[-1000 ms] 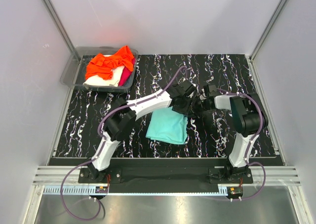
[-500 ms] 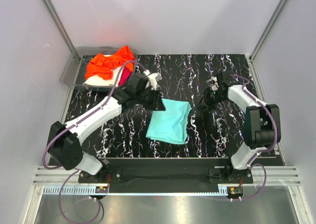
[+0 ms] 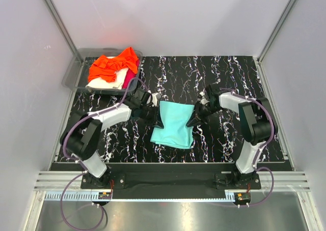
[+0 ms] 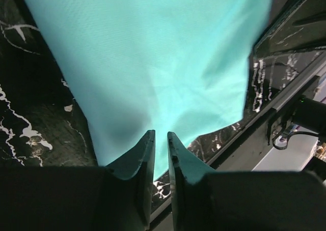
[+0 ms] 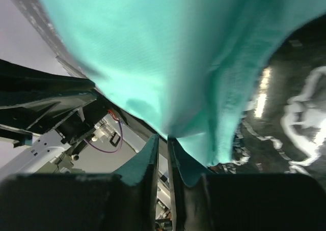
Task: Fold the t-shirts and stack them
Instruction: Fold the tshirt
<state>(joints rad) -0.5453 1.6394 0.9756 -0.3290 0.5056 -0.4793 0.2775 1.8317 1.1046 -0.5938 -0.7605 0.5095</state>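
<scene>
Folded t-shirt (image 3: 174, 125) centre; tray (image 3: 70, 76) far left; shirt pile (image 3: 113, 66) inside.

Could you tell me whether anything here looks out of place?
The orange t-shirt lies crumpled in the grey tray, unfolded. The turquoise t-shirt sits slightly askew on the table. Nothing looks damaged.

Pale walls (image 3: 178, 17) enclose a black, white-veined tabletop (image 3: 229, 73).
</scene>
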